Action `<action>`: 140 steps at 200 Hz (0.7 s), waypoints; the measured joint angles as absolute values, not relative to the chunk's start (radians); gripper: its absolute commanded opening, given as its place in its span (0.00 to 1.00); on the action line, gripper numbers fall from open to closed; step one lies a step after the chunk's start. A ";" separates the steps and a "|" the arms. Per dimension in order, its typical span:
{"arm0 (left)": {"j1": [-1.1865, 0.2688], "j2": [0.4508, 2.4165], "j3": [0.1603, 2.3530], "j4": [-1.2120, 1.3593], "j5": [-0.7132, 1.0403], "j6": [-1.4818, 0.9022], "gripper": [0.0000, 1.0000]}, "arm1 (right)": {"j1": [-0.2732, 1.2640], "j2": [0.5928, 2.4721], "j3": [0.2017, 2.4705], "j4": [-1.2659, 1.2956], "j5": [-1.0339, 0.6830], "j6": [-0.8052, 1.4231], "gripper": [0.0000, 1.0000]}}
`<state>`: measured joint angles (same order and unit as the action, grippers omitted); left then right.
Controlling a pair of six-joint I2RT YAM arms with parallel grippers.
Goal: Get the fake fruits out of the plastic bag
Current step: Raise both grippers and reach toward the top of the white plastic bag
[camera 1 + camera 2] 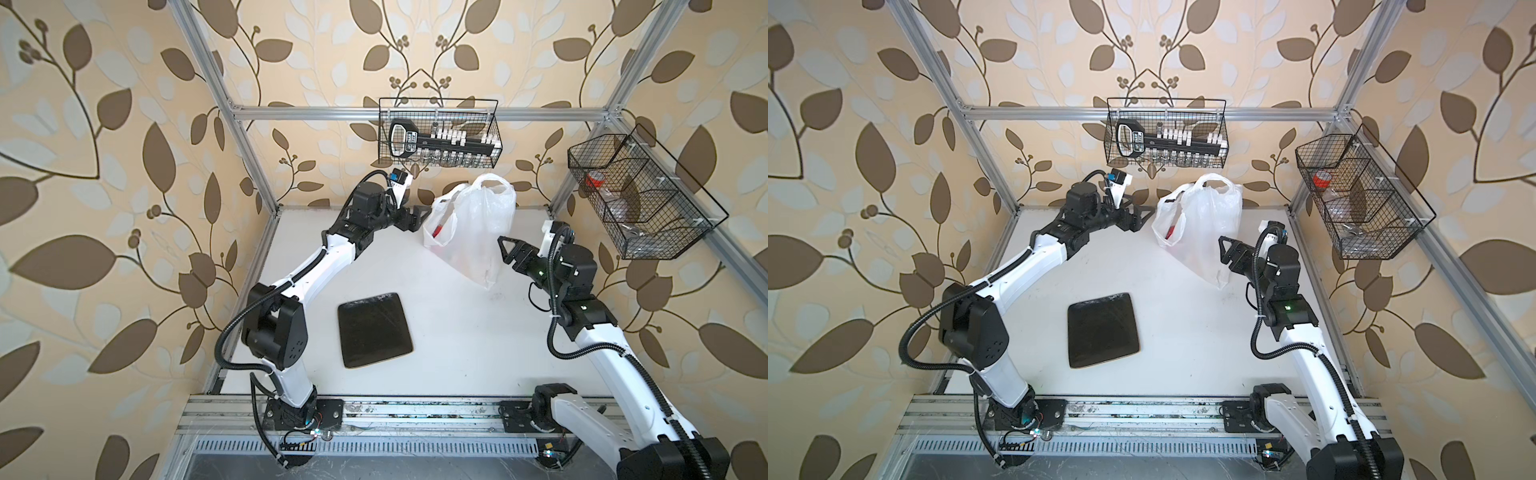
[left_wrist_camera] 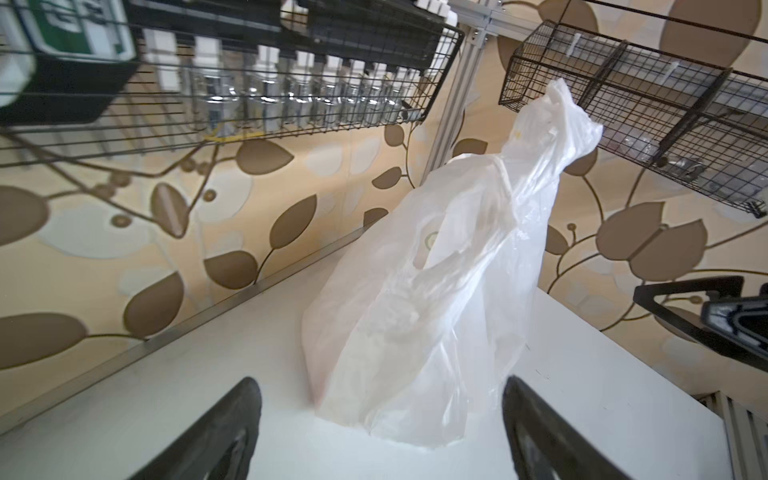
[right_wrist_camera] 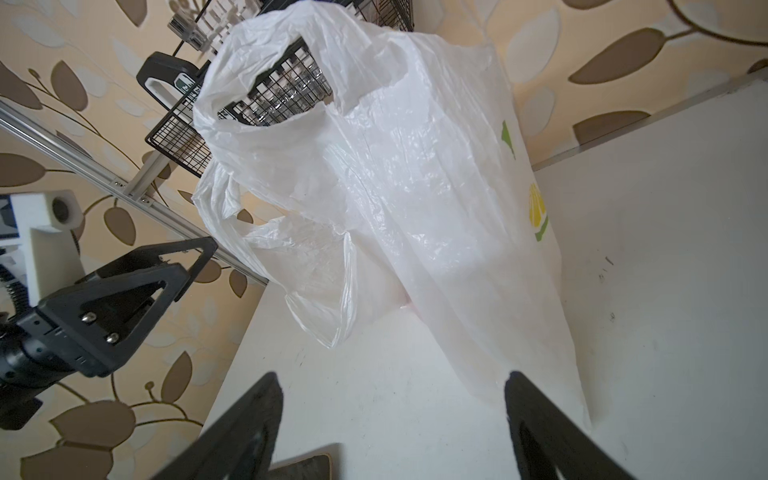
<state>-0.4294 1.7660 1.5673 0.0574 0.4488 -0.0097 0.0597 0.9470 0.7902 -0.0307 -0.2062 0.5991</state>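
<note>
Top views both show the plastic bag (image 1: 469,232) standing crumpled at the back of the white surface (image 1: 457,332), just right of centre in the upper half of the frame. Its loop handles point up and one bottom corner trails toward the lower right.

Of the fake fruits (image 1: 438,230) only a small red patch shows, inside the bag behind the lower handle opening. It is too small to tell which fruit it is.

The left pincer (image 1: 415,220) sits just beside the bag's left edge, level with that handle. Its jaws stand wide apart with nothing between them. Whether a fingertip brushes the plastic cannot be told.

The right pincer (image 1: 508,251) is close to the bag's right side, lower in the frame. It is also spread wide and holds nothing.

In the right wrist view the bag's mouth gapes, and a printed lemon slice (image 3: 536,208) with green leaves marks its side. In the left wrist view the bag lies ahead of the two dark fingers, not between them.

A black square tray (image 1: 374,330) lies flat on the front part of the surface, left of its middle, well apart from the bag.

A wire basket (image 1: 440,133) hangs on the back rail above the bag. A second wire basket (image 1: 640,195) hangs at the right.
</note>
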 measured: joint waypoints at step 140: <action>-0.466 1.970 1.747 0.186 0.568 -0.057 0.00 | 0.100 1.055 1.032 -0.105 -0.203 0.637 0.77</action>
<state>-0.4660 1.9697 1.7473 0.1856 0.5678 -0.0566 0.1001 1.0550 1.0325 -0.1047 -0.2028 0.6373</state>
